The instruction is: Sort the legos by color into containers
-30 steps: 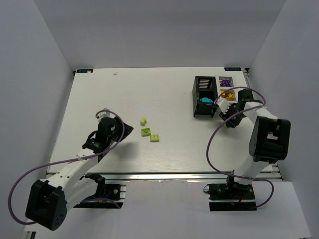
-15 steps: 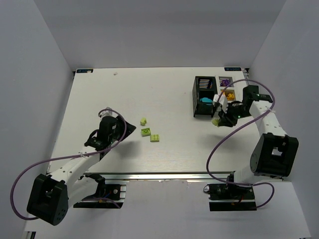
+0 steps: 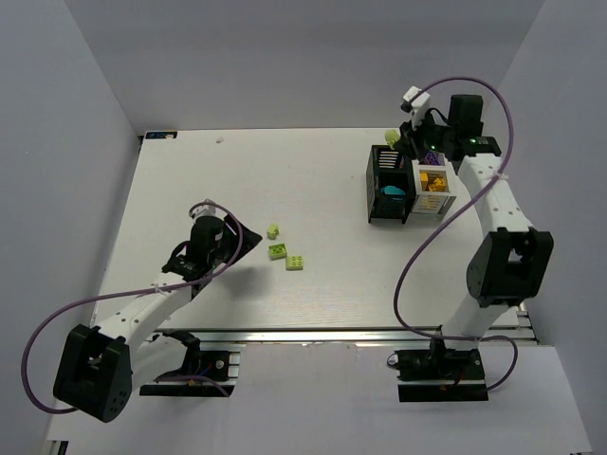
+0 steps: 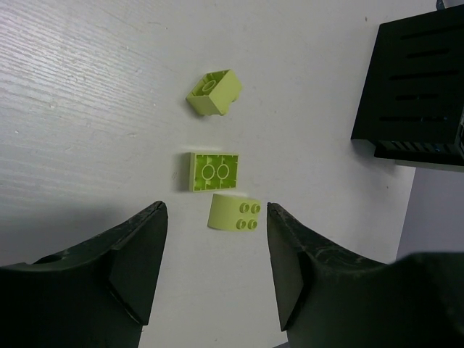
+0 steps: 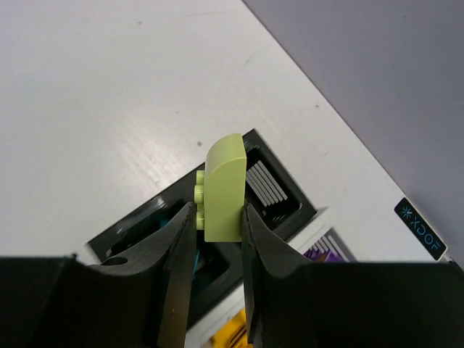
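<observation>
Three lime green legos lie mid-table: a small one [image 3: 273, 230], a flat one [image 3: 277, 251] and a rounded one [image 3: 296, 263]. In the left wrist view they are the small one [image 4: 214, 93], the flat one [image 4: 214, 171] and the rounded one [image 4: 234, 214]. My left gripper [image 3: 239, 245] is open, just left of them. My right gripper [image 3: 396, 142] is shut on a rounded lime green lego [image 5: 223, 187], held above the black bin [image 3: 388, 185]. The bin's near compartment holds a teal lego [image 3: 391, 194]. The white tray [image 3: 446, 202] holds purple legos [image 3: 431, 155] and orange legos [image 3: 434, 178].
The grey walls of the enclosure stand to the left, right and back of the white table [image 3: 285, 180]. A metal rail [image 3: 313, 335] runs along the near edge between the arm bases. Purple cables loop off both arms.
My right gripper has risen from the table in front of the bin and moved back to above the black bin, carrying the lime lego. My left gripper has edged a little toward the lime legos.
</observation>
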Action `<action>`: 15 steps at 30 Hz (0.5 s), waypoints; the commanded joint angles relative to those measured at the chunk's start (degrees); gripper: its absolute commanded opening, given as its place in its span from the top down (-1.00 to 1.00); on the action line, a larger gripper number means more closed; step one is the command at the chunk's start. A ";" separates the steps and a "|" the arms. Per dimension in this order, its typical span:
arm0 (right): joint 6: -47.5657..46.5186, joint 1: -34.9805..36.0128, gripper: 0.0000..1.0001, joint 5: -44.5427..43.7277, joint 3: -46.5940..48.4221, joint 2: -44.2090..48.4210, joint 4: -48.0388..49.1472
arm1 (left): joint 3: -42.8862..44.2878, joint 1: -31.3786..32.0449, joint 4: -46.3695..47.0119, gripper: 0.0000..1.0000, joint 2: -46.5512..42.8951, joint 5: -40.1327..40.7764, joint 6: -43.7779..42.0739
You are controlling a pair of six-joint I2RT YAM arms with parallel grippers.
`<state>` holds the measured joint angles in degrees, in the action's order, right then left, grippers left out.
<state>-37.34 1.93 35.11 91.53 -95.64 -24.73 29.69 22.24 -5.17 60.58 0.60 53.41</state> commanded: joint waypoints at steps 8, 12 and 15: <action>8.07 2.55 1.00 -8.83 7.00 -11.06 9.96 | 1.86 -0.27 -2.21 -0.38 -1.25 -0.51 -0.41; 7.11 2.55 1.00 -10.94 5.69 -11.85 10.49 | 1.77 -0.27 -2.48 -0.39 -1.51 -0.51 -0.23; 6.06 2.55 0.90 -11.47 4.46 -12.03 10.41 | 1.77 -0.27 -2.22 -0.41 -1.16 -0.51 -0.15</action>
<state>-30.63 4.43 25.19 95.20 -108.36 -17.39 29.87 22.24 -7.14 60.31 0.58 53.45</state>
